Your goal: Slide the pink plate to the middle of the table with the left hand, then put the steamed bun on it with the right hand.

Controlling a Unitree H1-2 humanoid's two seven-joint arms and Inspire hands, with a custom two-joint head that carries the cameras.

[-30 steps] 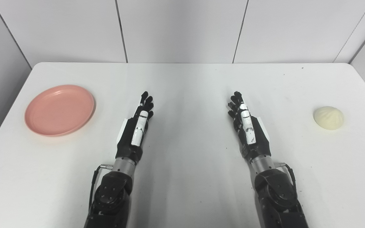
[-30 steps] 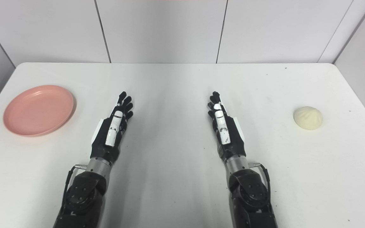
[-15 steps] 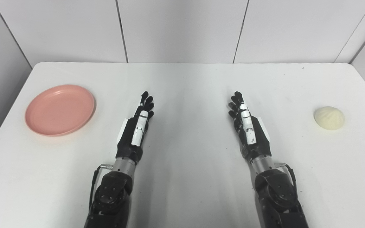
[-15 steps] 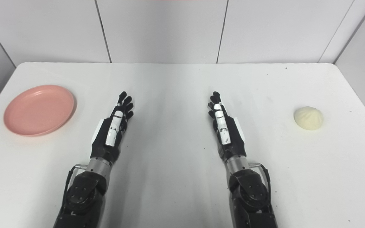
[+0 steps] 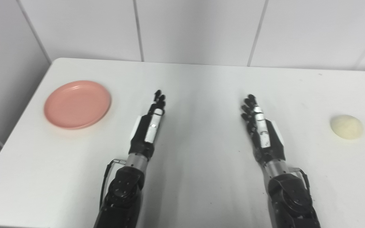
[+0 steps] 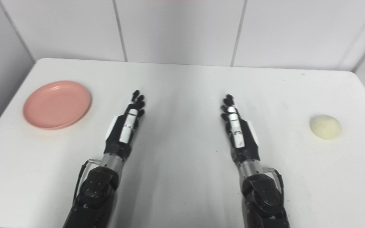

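The pink plate (image 5: 77, 104) lies empty at the far left of the white table (image 5: 201, 79). The pale steamed bun (image 5: 346, 126) sits on the table at the far right. My left hand (image 5: 149, 125) is open with fingers stretched forward, well to the right of the plate and holding nothing. My right hand (image 5: 261, 128) is open the same way, well to the left of the bun and holding nothing. The right eye view shows the same: plate (image 6: 57, 104), bun (image 6: 325, 127), left hand (image 6: 125, 126), right hand (image 6: 238, 131).
White wall panels (image 5: 195, 28) stand right behind the table's far edge. A grey side wall (image 5: 2, 79) runs along the table's left edge. Bare tabletop lies between my two hands.
The whole picture has shifted to the right and tilted, so the camera has moved. The hands, the plate and the bun have kept their places on the table.
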